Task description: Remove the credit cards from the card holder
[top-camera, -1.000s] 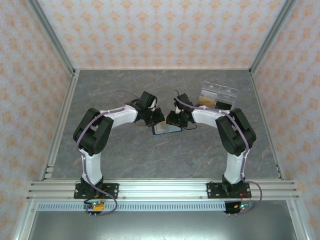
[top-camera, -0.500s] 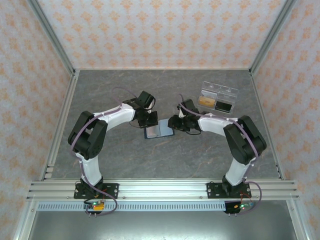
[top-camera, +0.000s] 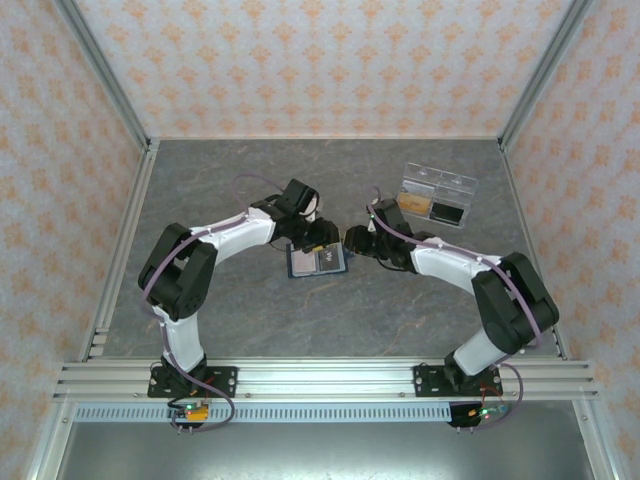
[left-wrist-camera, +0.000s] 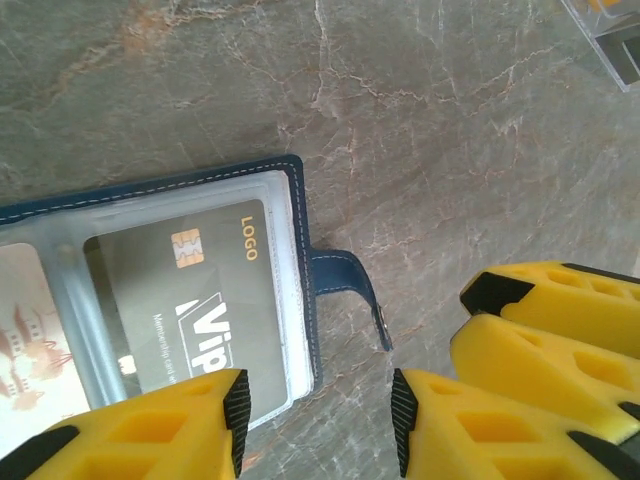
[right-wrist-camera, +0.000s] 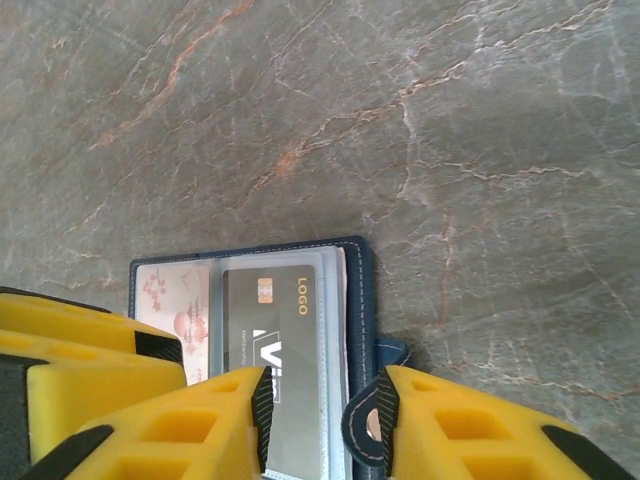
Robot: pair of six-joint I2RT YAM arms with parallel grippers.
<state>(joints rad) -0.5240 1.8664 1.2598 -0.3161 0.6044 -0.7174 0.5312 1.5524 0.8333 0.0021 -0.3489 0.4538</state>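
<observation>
Card holder: the navy card holder (right-wrist-camera: 360,295) lies opened flat, inside up, in the middle of the grey worktop (top-camera: 250,320), between the tips of the two arms.
Credit cards: two credit cards show, both tucked in clear sleeves. A dark card (left-wrist-camera: 190,300) printed "LOGO" sits in the panel beside the snap tab (left-wrist-camera: 350,290). A pale card (left-wrist-camera: 25,310) with a pink pattern sits in the other panel.
Left pincer: the left pincer (left-wrist-camera: 318,420) hovers low over the tab-side edge, jaws parted to a middling gap with nothing between them.
Right pincer: the right pincer (right-wrist-camera: 320,420) hangs over that same edge. Its jaws stand narrowly apart, straddling the holder's rim and tab; whether they press on it I cannot tell.
Done: the holder is open and the cards are exposed.
Left to do: seemingly everything else, as both cards must yet be drawn from their sleeves.
Elsewhere: a clear plastic box (top-camera: 437,195) stands well apart, far right.
</observation>
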